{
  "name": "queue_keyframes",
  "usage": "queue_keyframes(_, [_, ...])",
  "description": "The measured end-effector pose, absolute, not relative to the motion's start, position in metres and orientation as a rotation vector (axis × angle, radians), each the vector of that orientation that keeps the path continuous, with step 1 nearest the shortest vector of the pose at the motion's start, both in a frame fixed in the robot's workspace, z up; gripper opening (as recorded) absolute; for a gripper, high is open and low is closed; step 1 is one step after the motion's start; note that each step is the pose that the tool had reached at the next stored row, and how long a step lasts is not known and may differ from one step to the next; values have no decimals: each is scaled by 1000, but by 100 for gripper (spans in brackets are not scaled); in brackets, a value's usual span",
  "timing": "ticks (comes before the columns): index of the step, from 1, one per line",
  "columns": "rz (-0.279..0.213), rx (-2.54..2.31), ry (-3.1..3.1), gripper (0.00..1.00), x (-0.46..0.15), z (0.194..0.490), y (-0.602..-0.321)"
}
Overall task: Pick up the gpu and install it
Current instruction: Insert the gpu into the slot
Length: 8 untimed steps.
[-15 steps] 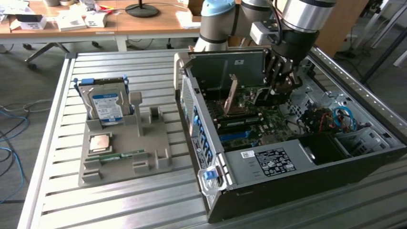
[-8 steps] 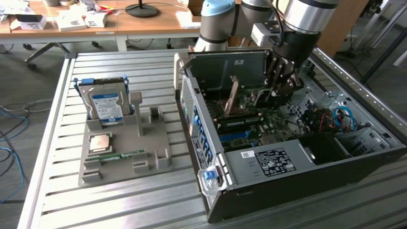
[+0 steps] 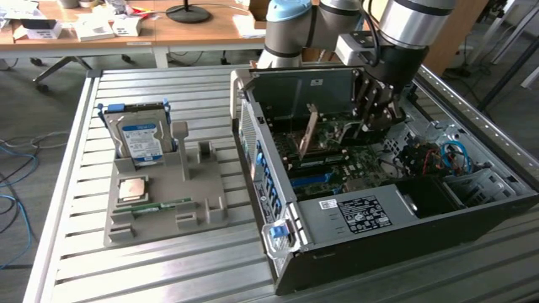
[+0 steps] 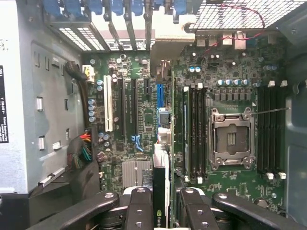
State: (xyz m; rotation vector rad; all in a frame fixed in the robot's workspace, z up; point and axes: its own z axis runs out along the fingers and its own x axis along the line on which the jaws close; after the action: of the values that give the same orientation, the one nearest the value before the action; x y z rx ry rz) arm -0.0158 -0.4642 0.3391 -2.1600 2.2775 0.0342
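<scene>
Pincer (image 4: 162,203) clamped on gpu (image 4: 160,175), card edge-on over motherboard (image 4: 225,184) inside pc case (image 3: 362,252), exterior view's right half. Risk: card skewed off blue slot (image 4: 159,95), or bracket (image 4: 168,43) catching case rear; pushing then could strain board.

gpu (image 4: 159,191) 1 | hard drive (image 3: 141,140) 1 | computer case (image 3: 362,249) 1 | tray (image 3: 204,192) 1

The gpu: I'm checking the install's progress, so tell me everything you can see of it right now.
The gpu is a thin flat card with a black edge bearing an NVIDIA logo, a silver bracket at its far end. It stands on edge inside the open computer case, over the green motherboard, clamped by the gripper. Whether it sits in a slot cannot be told.
</scene>
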Motion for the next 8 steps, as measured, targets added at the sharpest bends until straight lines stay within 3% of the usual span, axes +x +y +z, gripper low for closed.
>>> queue_keyframes(8, [34,-2160,2277,27,-16,334,-464])
